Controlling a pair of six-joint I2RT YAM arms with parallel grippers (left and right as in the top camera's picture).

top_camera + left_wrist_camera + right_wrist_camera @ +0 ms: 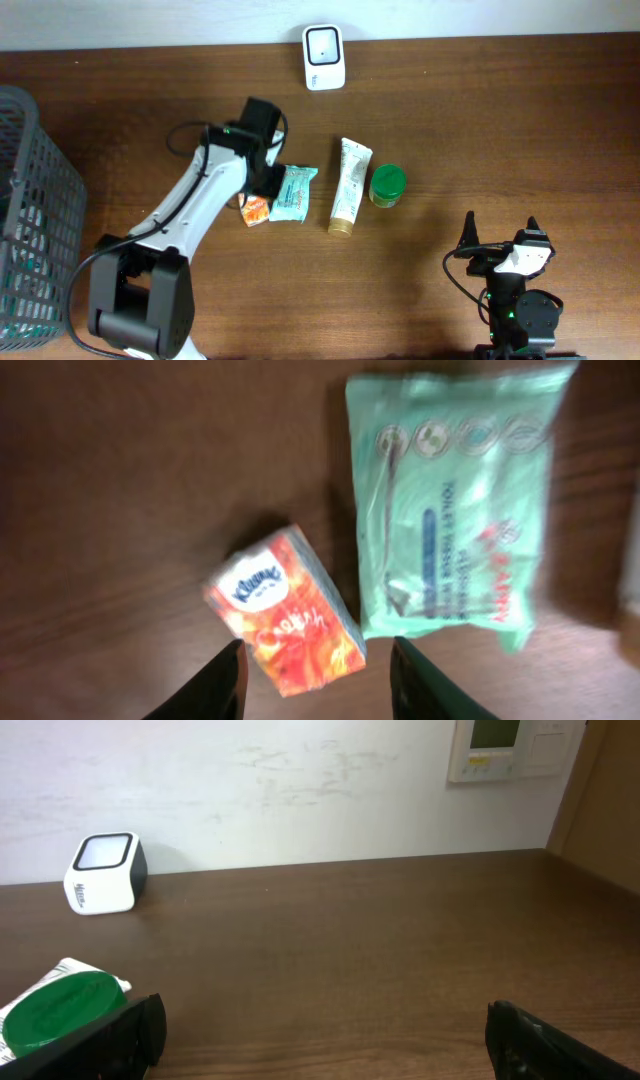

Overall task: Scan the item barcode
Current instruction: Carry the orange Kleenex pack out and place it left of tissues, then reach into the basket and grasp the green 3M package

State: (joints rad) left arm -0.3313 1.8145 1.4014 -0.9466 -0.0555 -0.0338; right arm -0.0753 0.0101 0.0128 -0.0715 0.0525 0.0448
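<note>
Orange tissue pack (285, 622), white logo, blue side.

bench (500, 120): dark wood grain, smooth, low sheen
wipes pack (450, 510): thin plastic film, glossy, wrinkled
tissue pack (285, 620): glossy printed wrap
scanner (324, 57): white plastic, smooth
basket (50, 200): grey mesh, matt

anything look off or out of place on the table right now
Nothing is spilled or damaged. The only odd thing is the small orange tissue pack, which lies skewed, turned at an angle to the green wipes pack beside it, below the open left gripper.
</note>
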